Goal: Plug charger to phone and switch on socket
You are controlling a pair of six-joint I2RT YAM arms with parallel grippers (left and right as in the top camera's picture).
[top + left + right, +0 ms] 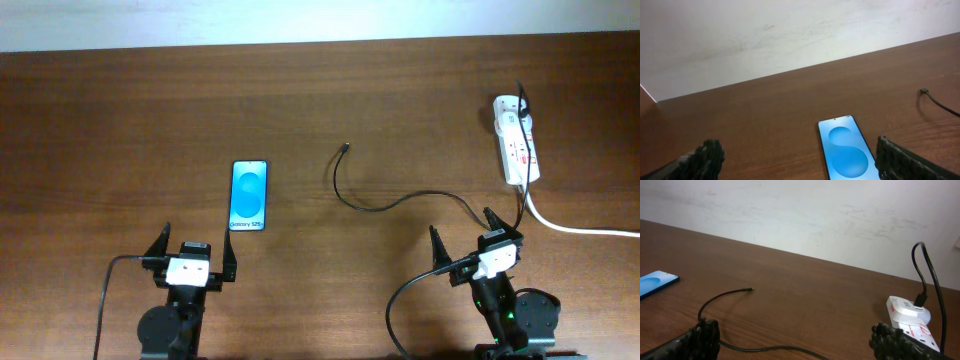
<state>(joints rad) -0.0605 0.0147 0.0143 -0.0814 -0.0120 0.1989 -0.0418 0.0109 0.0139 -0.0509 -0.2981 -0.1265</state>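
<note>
Your left gripper (196, 250) stands wide open, holding nothing. Just beyond its right finger lies the phone (249, 196), long axis near-to-far, its near end reading "Galaxy S25". Your right gripper (466, 236) is equally spread and empty. The charger (370, 209) curls away to its left, plug tip pointing far. The socket (516, 140) lies far right, lengthwise near-to-far.

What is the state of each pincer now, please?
Left pincer: open, holding nothing.
Right pincer: open, holding nothing.
</note>
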